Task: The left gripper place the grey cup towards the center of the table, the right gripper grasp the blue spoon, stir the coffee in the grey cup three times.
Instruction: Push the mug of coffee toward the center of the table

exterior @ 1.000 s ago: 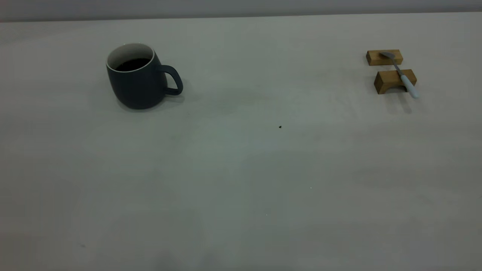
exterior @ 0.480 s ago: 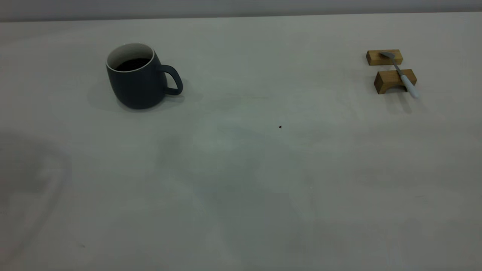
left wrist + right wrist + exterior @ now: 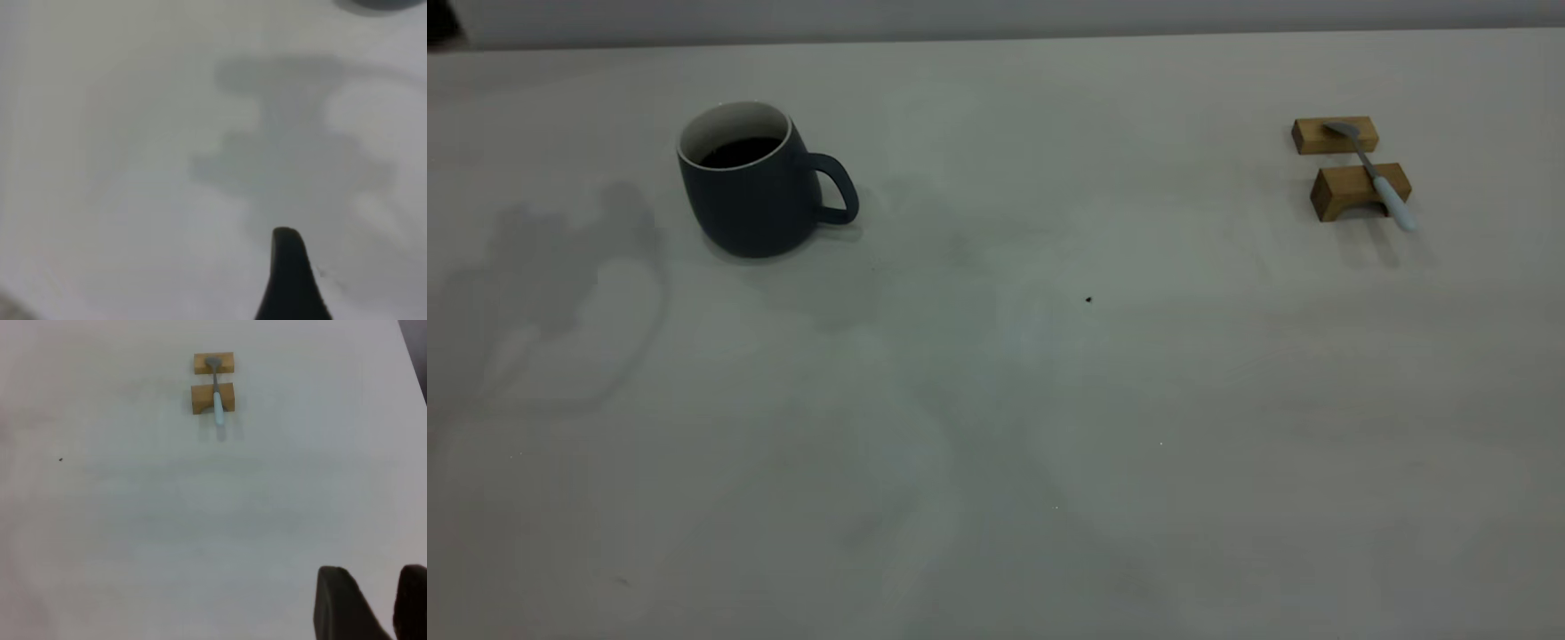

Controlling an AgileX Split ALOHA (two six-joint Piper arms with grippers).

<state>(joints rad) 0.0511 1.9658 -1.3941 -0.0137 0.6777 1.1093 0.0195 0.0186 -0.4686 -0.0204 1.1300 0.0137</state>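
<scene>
The grey cup (image 3: 749,191) stands upright at the table's far left, handle toward the centre, with dark coffee (image 3: 738,153) inside. The blue spoon (image 3: 1385,185) lies across two wooden blocks at the far right, and also shows in the right wrist view as the blue spoon (image 3: 216,399). A bit of my left gripper appears in the exterior view's top left corner. Only one finger (image 3: 288,267) of my left gripper shows in its wrist view, over bare table, with the cup's base (image 3: 383,3) at the frame edge; its jaws stand wide open. My right gripper (image 3: 375,587) is partly open and holds nothing, far from the spoon.
Two small wooden blocks (image 3: 1334,135) (image 3: 1352,191) carry the spoon. A tiny dark speck (image 3: 1088,300) marks the off-white table (image 3: 1049,427) near its middle. An arm-shaped shadow (image 3: 560,284) falls left of the cup. The table's far edge runs behind the cup.
The arm's shadow has travelled from the near left up toward the cup. Cup, spoon and blocks have not moved.
</scene>
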